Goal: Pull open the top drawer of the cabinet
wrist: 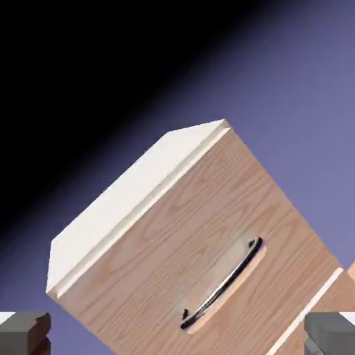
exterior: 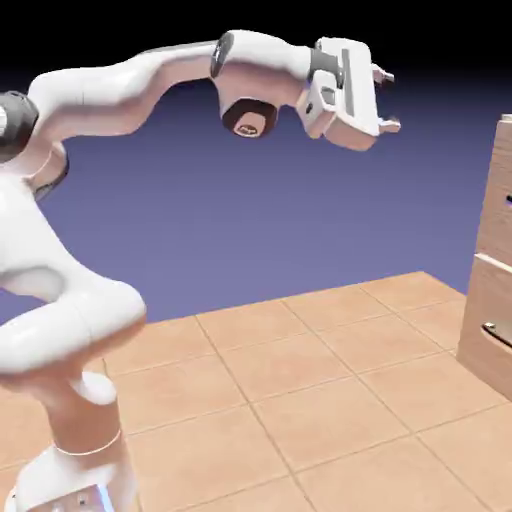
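The cabinet (exterior: 494,250) stands at the right edge of the exterior view, light tan wood, only its left part showing. The top drawer (exterior: 498,195) is its upper panel. My gripper (exterior: 388,100) hangs high in the air to the cabinet's left, well apart from it, fingers spread and pointing toward it. In the hand view the cabinet (wrist: 125,208) appears tilted, pale top uppermost. The top drawer (wrist: 208,236) faces me with its curved metal bar handle (wrist: 223,286). Both grey fingertips (wrist: 25,333) show at the bottom corners, wide apart, with nothing between them.
A lower drawer panel (exterior: 488,320) with a silver handle (exterior: 496,334) sticks out slightly below the top drawer. The tan tiled floor (exterior: 300,400) stretches between my base and the cabinet. My arm's elbow arches over the left side.
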